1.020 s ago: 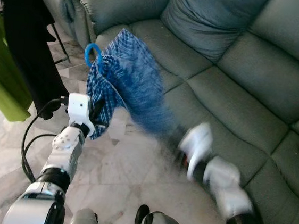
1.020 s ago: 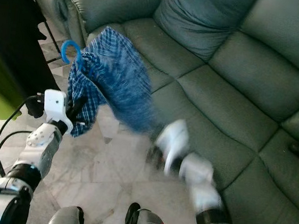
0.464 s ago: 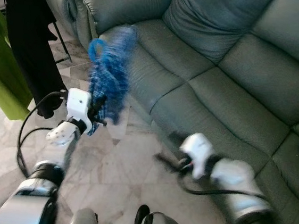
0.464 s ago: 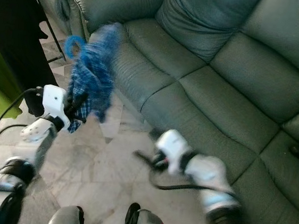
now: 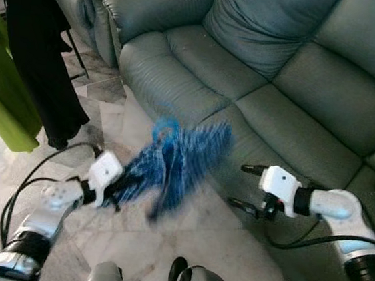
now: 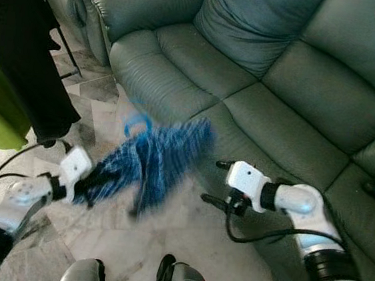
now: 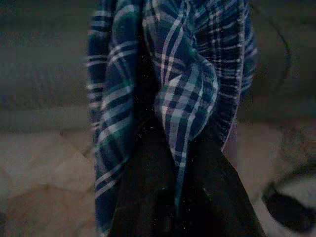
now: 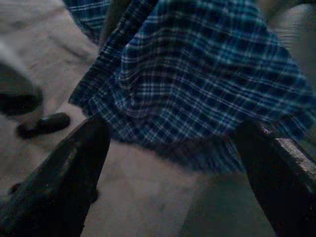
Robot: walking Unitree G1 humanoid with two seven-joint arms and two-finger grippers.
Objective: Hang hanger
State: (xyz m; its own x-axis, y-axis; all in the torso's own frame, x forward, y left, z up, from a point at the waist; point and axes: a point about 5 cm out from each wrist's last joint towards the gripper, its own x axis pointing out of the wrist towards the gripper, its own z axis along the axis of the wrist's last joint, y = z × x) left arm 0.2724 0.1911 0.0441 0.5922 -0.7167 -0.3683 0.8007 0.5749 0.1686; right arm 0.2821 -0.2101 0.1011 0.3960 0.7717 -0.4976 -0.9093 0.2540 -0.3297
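A: Status, left gripper (image 5: 117, 188)?

B: Fingers clamped on the blue plaid garment (image 5: 175, 166), which sits on a blue hanger (image 5: 164, 128); hook sticks up just above the cloth, blurred. Bundle fans out ahead of the fingertips, low over the marble floor (image 5: 164, 232), in front of the grey sofa (image 5: 260, 88).

A: Right gripper (image 5: 248, 186)?

B: Fingers spread wide, nothing in them, just beside the cloth's far edge.

A: Progress?

B: Hanger picked up; hanging not yet done. Clothes rack (image 5: 22, 49), with black and green garments, stands well off to the left gripper's outer side – carry and hooking remain
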